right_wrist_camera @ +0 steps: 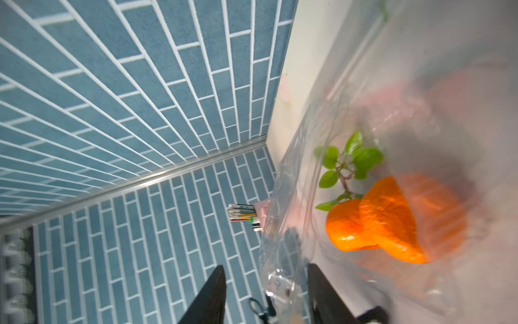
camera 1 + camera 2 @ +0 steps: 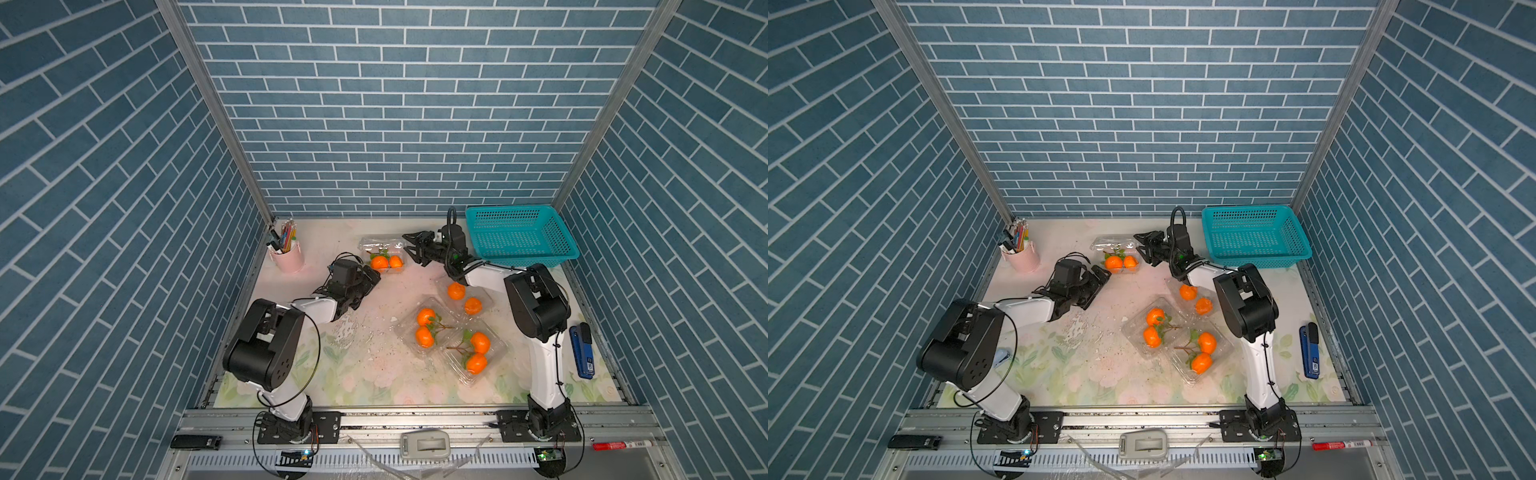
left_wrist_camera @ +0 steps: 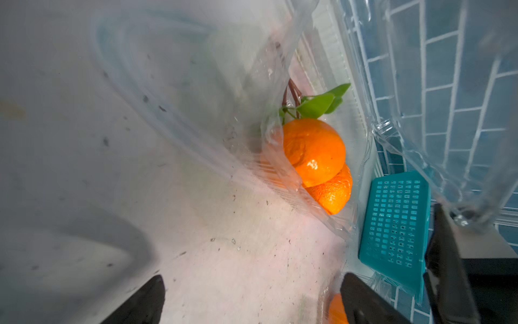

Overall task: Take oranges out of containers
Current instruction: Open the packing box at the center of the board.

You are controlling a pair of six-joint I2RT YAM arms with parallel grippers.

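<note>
Bright, even light falls from above; the arms (image 2: 266,345) throw only soft shadows on the pale table (image 2: 374,374). In both top views the brick walls (image 2: 104,208) bow at the edges. In the left wrist view a white glint sits on the near orange (image 3: 314,151), and the clear container (image 3: 196,98) close by is out of focus. The right wrist view is partly veiled by clear plastic, its oranges (image 1: 392,221) smeared.

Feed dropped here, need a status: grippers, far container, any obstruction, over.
Both open: left gripper, right gripper. Two oranges sit in far container, its plastic edge between right jaws. Nothing else blocking.
</note>
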